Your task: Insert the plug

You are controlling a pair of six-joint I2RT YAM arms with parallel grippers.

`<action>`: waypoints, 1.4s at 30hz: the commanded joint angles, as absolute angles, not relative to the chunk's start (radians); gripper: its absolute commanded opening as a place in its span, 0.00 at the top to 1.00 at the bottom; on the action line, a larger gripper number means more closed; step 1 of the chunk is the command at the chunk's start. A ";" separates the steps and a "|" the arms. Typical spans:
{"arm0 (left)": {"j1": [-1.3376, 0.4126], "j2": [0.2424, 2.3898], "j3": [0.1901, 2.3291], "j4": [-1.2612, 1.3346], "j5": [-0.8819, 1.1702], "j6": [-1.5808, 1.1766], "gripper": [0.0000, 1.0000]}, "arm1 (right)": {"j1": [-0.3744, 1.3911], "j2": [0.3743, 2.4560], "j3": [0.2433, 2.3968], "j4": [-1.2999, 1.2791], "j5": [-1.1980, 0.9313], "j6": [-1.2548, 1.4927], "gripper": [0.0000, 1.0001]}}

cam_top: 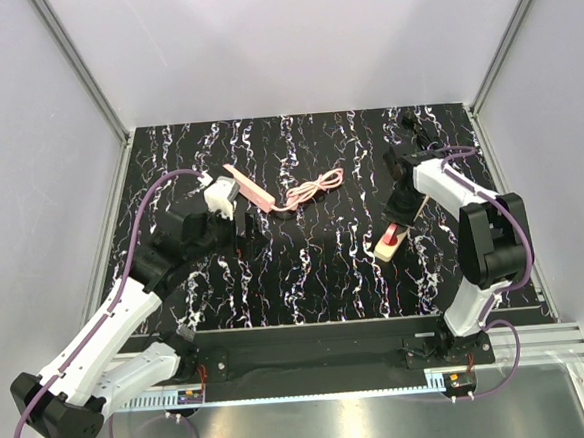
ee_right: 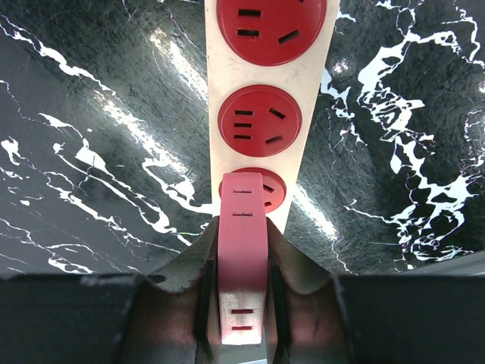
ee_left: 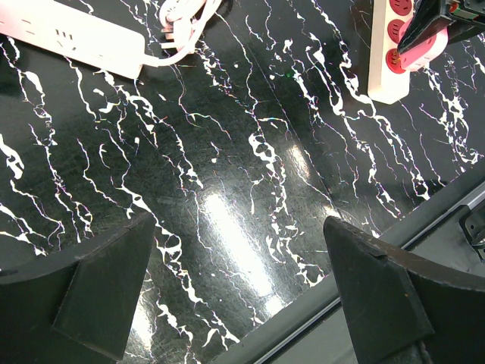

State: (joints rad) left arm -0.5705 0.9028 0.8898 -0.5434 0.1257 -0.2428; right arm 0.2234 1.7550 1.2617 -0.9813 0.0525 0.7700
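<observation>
A cream power strip (ee_right: 316, 91) with three red sockets lies on the black marbled table (cam_top: 305, 268). My right gripper (ee_right: 242, 227) is shut on a pink plug (ee_right: 242, 258), whose front end covers most of the nearest socket (ee_right: 269, 189). How deep it sits I cannot tell. From above, the plug (cam_top: 389, 236) and right gripper (cam_top: 400, 216) are at the near end of the strip (cam_top: 386, 250). The left wrist view shows that strip (ee_left: 383, 72) and plug (ee_left: 420, 47) at top right. My left gripper (ee_left: 242, 258) hangs open over bare table, left of centre (cam_top: 241, 228).
A second, pale pink strip (cam_top: 250, 188) with a coiled pink cable (cam_top: 316, 187) lies at the back centre; it also shows as a white bar (ee_left: 76, 34) in the left wrist view. The table's front edge (ee_left: 364, 303) runs close under the left fingers. White walls enclose three sides.
</observation>
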 commanded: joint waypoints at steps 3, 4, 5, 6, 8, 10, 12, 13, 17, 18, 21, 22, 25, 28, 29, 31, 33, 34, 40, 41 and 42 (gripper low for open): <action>-0.575 0.887 0.903 -0.515 0.115 -0.230 0.01 | 0.275 1.801 1.204 -1.002 0.107 0.785 1.00; -0.575 0.887 0.904 -0.515 0.115 -0.230 0.01 | 0.282 1.808 1.207 -1.005 0.107 0.785 1.00; -0.575 0.885 0.902 -0.515 0.114 -0.230 0.01 | 0.287 1.815 1.207 -1.009 0.109 0.788 1.00; -0.575 0.885 0.902 -0.517 0.114 -0.230 0.01 | 0.296 1.818 1.201 -1.008 0.110 0.795 1.00; -0.575 0.884 0.902 -0.515 0.110 -0.230 0.01 | 0.296 1.819 1.189 -0.991 0.101 0.807 1.00; -0.575 0.884 0.902 -0.515 0.110 -0.229 0.01 | 0.296 1.804 1.160 -0.971 0.091 0.821 1.00; -0.575 0.884 0.900 -0.515 0.109 -0.230 0.01 | 0.296 1.790 1.131 -0.940 0.078 0.827 1.00; -0.575 0.884 0.902 -0.517 0.110 -0.230 0.01 | 0.295 1.793 1.124 -0.937 0.072 0.830 1.00; -0.575 0.882 0.902 -0.517 0.112 -0.230 0.01 | 0.296 1.801 1.104 -0.907 0.067 0.836 1.00; -0.575 0.882 0.902 -0.515 0.112 -0.230 0.01 | 0.296 1.801 1.104 -0.907 0.067 0.838 1.00; -0.575 0.882 0.902 -0.517 0.107 -0.230 0.01 | 0.296 1.804 1.104 -0.907 0.078 0.844 1.00; -0.575 0.881 0.900 -0.518 0.106 -0.229 0.01 | 0.296 1.809 1.104 -0.905 0.069 0.844 1.00; -0.574 0.880 0.902 -0.518 0.103 -0.229 0.01 | 0.296 1.812 1.086 -0.890 0.064 0.857 1.00; -0.574 0.881 0.902 -0.518 0.106 -0.229 0.01 | 0.302 1.827 1.066 -0.879 0.083 0.868 1.00; -0.574 0.879 0.902 -0.518 0.107 -0.229 0.01 | 0.305 1.832 1.063 -0.882 0.087 0.867 1.00; -0.574 0.879 0.902 -0.517 0.106 -0.227 0.01 | 0.313 1.841 1.052 -0.882 0.095 0.871 1.00; -0.574 0.879 0.902 -0.518 0.106 -0.229 0.01 | 0.318 1.842 1.040 -0.873 0.095 0.879 1.00; -0.574 0.879 0.902 -0.518 0.107 -0.229 0.01 | 0.318 1.841 1.039 -0.871 0.097 0.882 1.00; -0.574 0.874 0.900 -0.518 0.097 -0.226 0.01 | 0.318 1.832 1.077 -0.891 0.103 0.879 1.00; -0.574 0.874 0.900 -0.517 0.095 -0.225 0.01 | 0.316 1.829 1.087 -0.903 0.101 0.876 1.00; -0.574 0.874 0.900 -0.518 0.094 -0.225 0.01 | 0.316 1.825 1.110 -0.908 0.097 0.874 0.95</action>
State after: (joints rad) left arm -0.5705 0.8982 0.8898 -0.5438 0.1188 -0.2413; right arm 0.2852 1.7260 1.1614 -0.8734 0.1421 0.8524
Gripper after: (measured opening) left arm 0.987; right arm 0.275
